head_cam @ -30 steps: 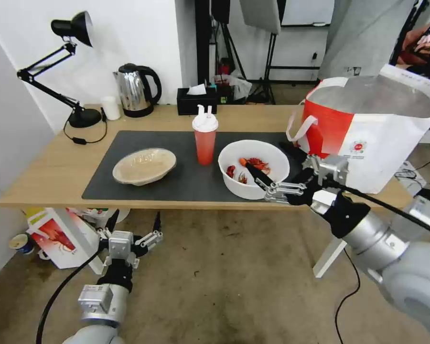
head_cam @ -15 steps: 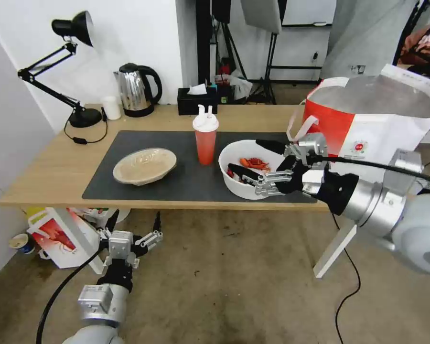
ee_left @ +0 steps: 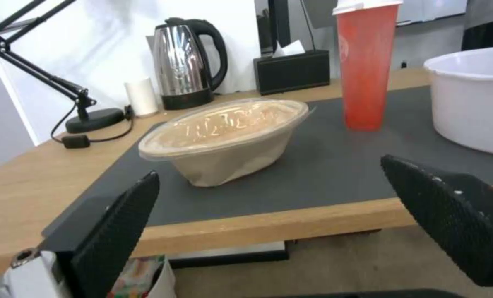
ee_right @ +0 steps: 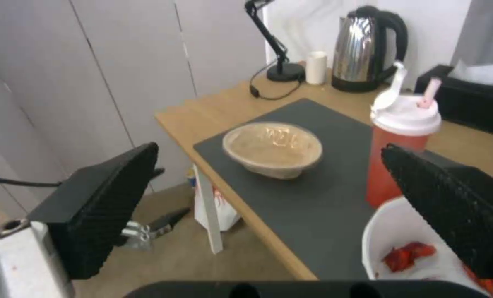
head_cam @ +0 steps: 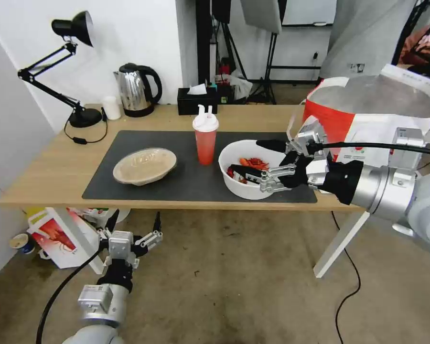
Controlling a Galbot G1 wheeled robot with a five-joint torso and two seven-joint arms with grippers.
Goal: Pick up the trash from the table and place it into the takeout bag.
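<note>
Shifted since the earlier frame, item one: your right end effector [head_cam: 249,156] has swung in from the near rim of the white bowl [head_cam: 253,168] and now reaches across it, arm lying level from the right. Its fingers are spread wide and hold nothing; one black finger [head_cam: 268,143] sits over the bowl's far rim, the other low over the red crayfish shells [head_cam: 254,163] inside. Item two: your left end effector [head_cam: 134,229] is parked below the counter's near edge, above the floor, fingers wide apart and empty, unchanged. Item three: the counter [head_cam: 48,172], light wood, carries a dark grey mat [head_cam: 186,177]. On the mat you have, from the left, the tan lidded container [head_cam: 145,166], the red cup [head_cam: 205,139] with white lid and straws, and the white bowl; cup and bowl stand near each other but apart, the container well apart from both. Item four: the takeout bag [head_cam: 368,129], red and white, foil-lined, stands open at the counter's right end, just behind the right arm. Item five, back row: desk lamp [head_cam: 62,67], small white cup [head_cam: 111,108], kettle [head_cam: 136,90], black tissue box [head_cam: 197,99].
</note>
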